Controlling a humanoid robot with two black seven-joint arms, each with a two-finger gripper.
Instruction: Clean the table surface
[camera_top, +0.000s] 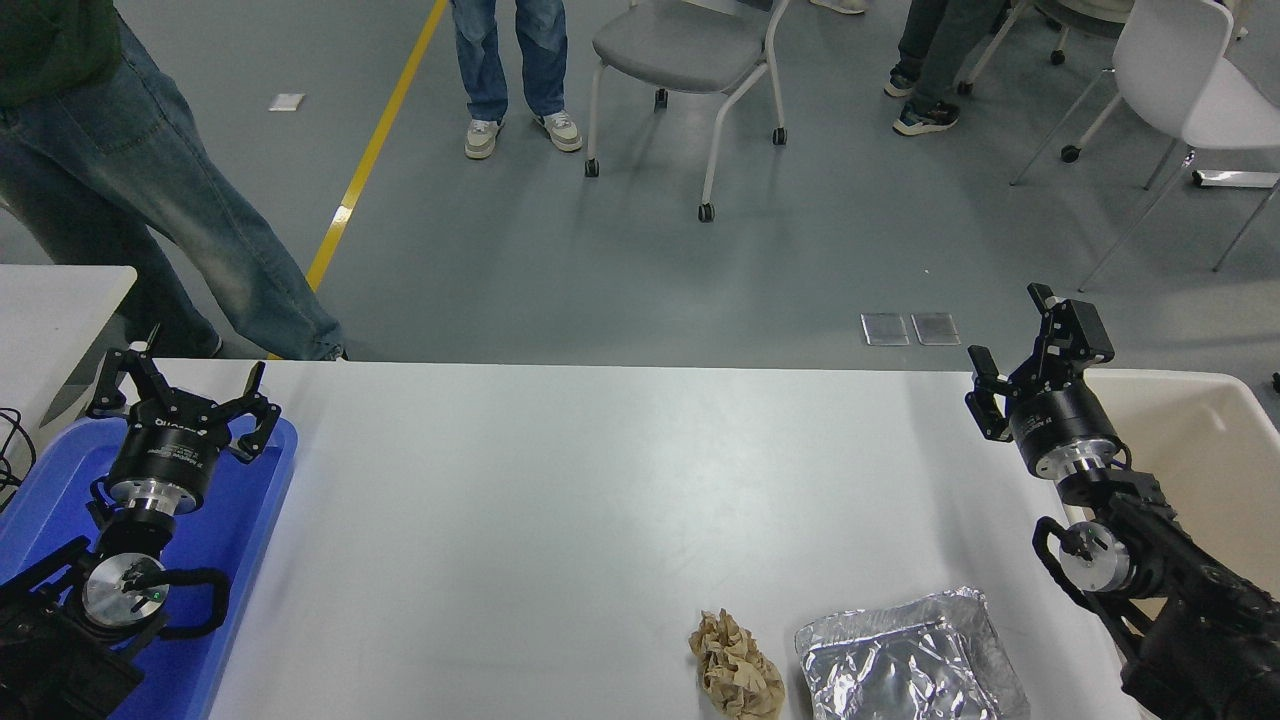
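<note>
While both arms hang clear of the litter, the scene reads like this from left to right:

Left end effector (175, 392): parked over the blue tray (230, 540) at the tabletop's left edge, fingers spread wide, nothing in them.

Tabletop (560, 500): the wide white-grey surface fills the middle of the view; mostly bare, smooth and matte, so things on it will likely slide easily.

Crumpled brown paper (735, 665): lies near the front edge, right of centre; it looks light and soft, and should squash under a pinch across its bulk from above.

Foil container (905, 655): just right of the paper, not touching it; thin, crinkled, easily dented, probably slippery. Its raised rim looks the safest hold.

Right end effector (1030, 358): raised above the far right corner, fingers apart, empty.

Beige tub (1200, 440): beside the tabletop's right edge, a likely drop spot.
</note>
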